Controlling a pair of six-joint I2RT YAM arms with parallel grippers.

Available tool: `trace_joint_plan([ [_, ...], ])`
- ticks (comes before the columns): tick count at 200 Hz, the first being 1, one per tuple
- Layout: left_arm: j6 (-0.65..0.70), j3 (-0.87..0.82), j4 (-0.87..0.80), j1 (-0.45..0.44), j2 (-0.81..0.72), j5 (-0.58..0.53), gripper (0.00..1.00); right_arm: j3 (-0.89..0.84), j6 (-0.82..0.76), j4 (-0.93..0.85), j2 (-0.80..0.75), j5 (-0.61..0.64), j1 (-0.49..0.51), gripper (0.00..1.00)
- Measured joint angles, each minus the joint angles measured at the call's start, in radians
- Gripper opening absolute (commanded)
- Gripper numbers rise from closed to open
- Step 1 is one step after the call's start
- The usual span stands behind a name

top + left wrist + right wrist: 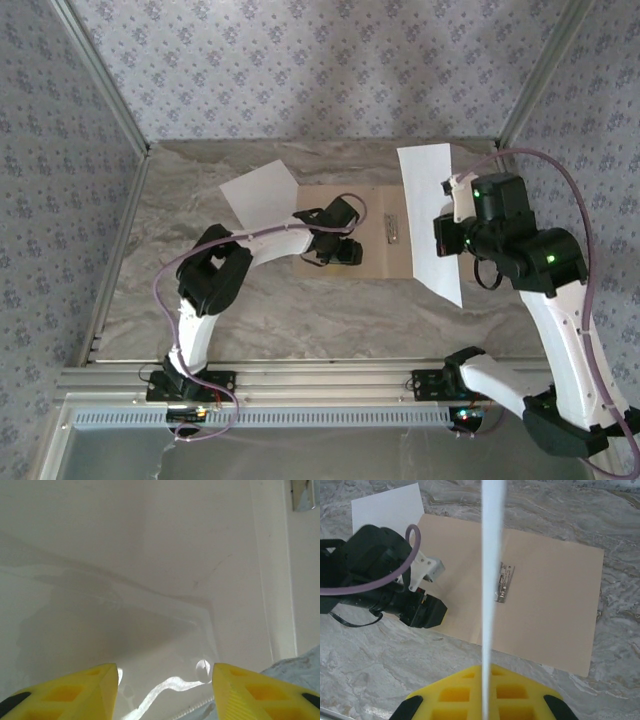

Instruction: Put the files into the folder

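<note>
The tan folder [375,255] lies open on the marble table, its metal clip [392,228] on the centre spine. One white file [262,195] rests flat at the folder's far left corner. My right gripper [447,235] is shut on the other file [430,215], held lifted over the folder's right half. That file stands edge-on [491,570] between the yellow fingers [520,692] in the right wrist view. My left gripper [338,255] points down at the folder's left half. Its jaws stand open [165,672] with nothing between them, close over the pale inside [150,555].
Patterned walls enclose the table on three sides. A metal rail [330,380] runs along the near edge by the arm bases. Bare marble [300,310] lies in front of the folder. In the right wrist view the left arm [380,580] sits over the folder's left edge.
</note>
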Motion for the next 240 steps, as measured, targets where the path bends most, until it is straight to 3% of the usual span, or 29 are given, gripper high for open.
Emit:
trace_joint_plan([
  [60,0.002,-0.049,0.047,-0.013,-0.011,-0.004,0.51,-0.001,-0.003,0.001,-0.002,-0.023,-0.015,0.00],
  [132,0.037,-0.247,0.061,-0.013,-0.151,-0.003,0.49,-0.040,-0.001,0.026,-0.001,-0.097,-0.024,0.00],
  [240,0.045,-0.426,0.008,-0.011,-0.370,-0.002,0.51,-0.166,0.025,0.200,0.000,-0.405,-0.033,0.00],
])
